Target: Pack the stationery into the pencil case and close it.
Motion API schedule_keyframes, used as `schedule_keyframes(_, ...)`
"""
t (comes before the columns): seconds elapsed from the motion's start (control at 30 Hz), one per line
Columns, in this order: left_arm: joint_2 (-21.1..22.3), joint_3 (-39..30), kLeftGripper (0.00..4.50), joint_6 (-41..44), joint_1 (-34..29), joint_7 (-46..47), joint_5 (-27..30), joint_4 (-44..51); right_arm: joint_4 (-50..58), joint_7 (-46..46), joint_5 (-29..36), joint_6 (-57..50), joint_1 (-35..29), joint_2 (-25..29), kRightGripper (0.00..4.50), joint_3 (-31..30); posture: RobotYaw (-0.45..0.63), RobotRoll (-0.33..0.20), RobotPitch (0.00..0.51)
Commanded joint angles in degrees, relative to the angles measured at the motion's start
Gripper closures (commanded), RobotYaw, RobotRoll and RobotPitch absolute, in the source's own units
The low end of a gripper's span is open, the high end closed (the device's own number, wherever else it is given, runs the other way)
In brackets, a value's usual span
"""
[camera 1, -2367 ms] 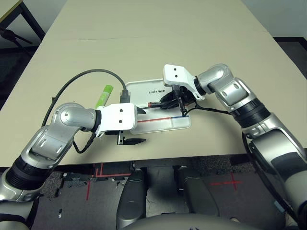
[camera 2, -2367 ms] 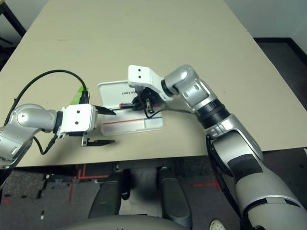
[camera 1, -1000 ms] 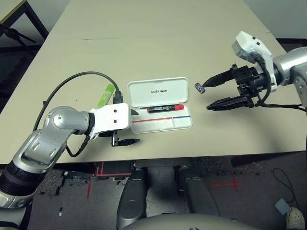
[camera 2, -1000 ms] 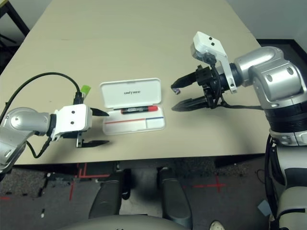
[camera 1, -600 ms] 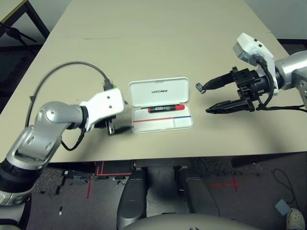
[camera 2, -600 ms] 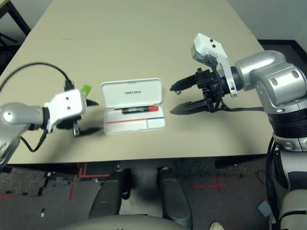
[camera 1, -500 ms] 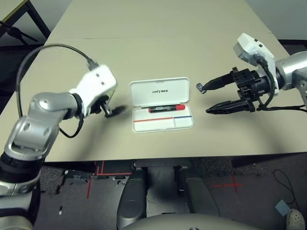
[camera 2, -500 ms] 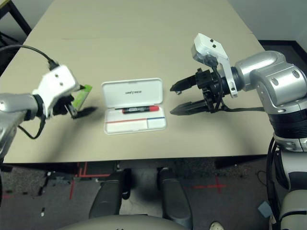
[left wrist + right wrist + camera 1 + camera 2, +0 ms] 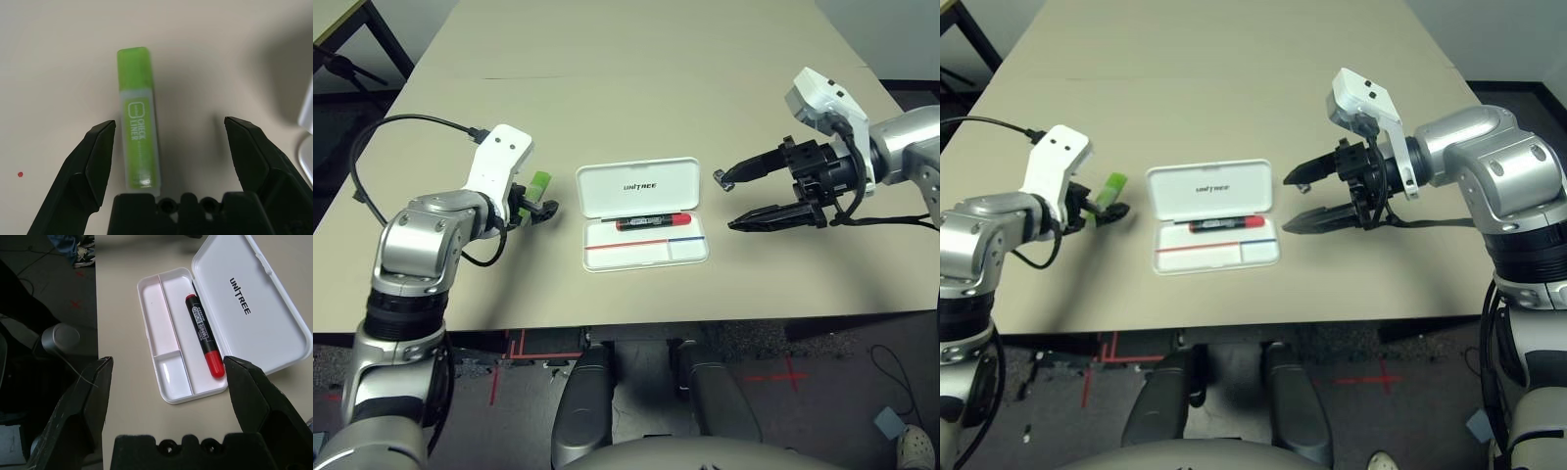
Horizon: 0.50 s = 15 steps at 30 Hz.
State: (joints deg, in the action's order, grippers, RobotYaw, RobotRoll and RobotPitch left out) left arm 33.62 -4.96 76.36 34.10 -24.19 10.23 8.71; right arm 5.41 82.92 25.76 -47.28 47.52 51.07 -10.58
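Hiding part of the "CHECK LINER" highlighter (image 9: 539,184), the open left pincer (image 9: 534,209) straddles it; the right pincer (image 9: 728,202), open too, faces the "UNITREE" pencil case (image 9: 641,213).

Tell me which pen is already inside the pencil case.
The black marker with the red cap lies in the open pencil case. The green highlighter is on the table, between the left end effector's open fingers.

The left arm bends at the elbow out on the left, its forearm angled inward, and the left end effector (image 9: 540,210) points toward the middle with both black fingers spread wide (nothing gripped between them). The right arm reaches in from the right side, forearm roughly level, and the right end effector (image 9: 736,199) also points inward, fingers parted and empty
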Motion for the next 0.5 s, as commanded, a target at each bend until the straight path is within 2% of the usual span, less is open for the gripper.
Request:
schedule_keyframes(0.03,-0.72,-1.25,0.0,-0.24,2.42,1.86,-0.26,-4.77,1.95,-0.44,0.71,0.04,-1.21,0.48,0.02,-0.05,0.09,0.0,0.201)
schedule_keyframes(0.5,-1.2,0.71,0.0,-5.34,3.74,1.96,0.2,-14.82,3.94,-2.23,1.03,-0.16,-3.15,1.08,0.02,0.56,0.06,0.0,0.212)
